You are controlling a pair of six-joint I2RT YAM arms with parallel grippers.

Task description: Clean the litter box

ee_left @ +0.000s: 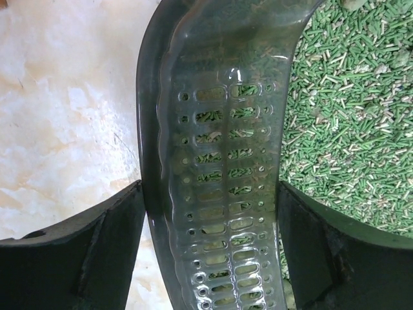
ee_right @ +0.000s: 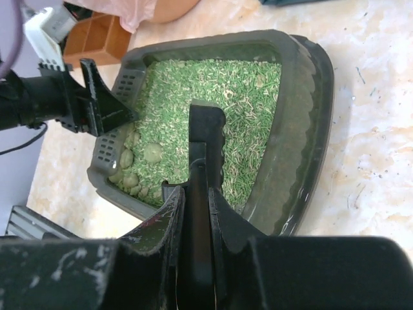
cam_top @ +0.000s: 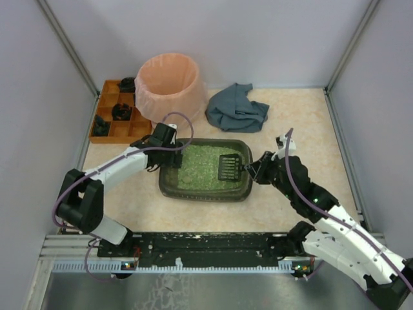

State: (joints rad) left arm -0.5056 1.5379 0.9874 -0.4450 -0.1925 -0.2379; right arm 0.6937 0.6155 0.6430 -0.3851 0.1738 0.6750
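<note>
Black plastic is what the right gripper (ee_right: pixel 197 200) pinches: its jaws are pressed tight on the handle of the one scoop (ee_right: pixel 206 135). The scoop reaches out ahead of it, over the green litter (ee_right: pixel 245 110), likely so its slots can sift the dirty bits out. Just past the scoop's tip and to one side sits a little heap of round lumps (ee_right: pixel 139 165), too bunched up for me to count. All of this is inside the one litter box (cam_top: pixel 205 196), which lies flat on the surface (cam_top: pixel 290 116) between the two grippers. The left gripper (ee_left: pixel 211 190) has one finger on each side of the box's wall, but its jaws are wide open. I think it is there to hold the box so it will not slide while the scoop digs. Beyond the left gripper stands one round pink bin (cam_top: pixel 168 81), probably where the lumps should go. Beside the bin is one orange wooden tray (cam_top: pixel 110 137) holding three dark things. Beyond the right gripper lies one crumpled blue-grey cloth (cam_top: pixel 235 108).
</note>
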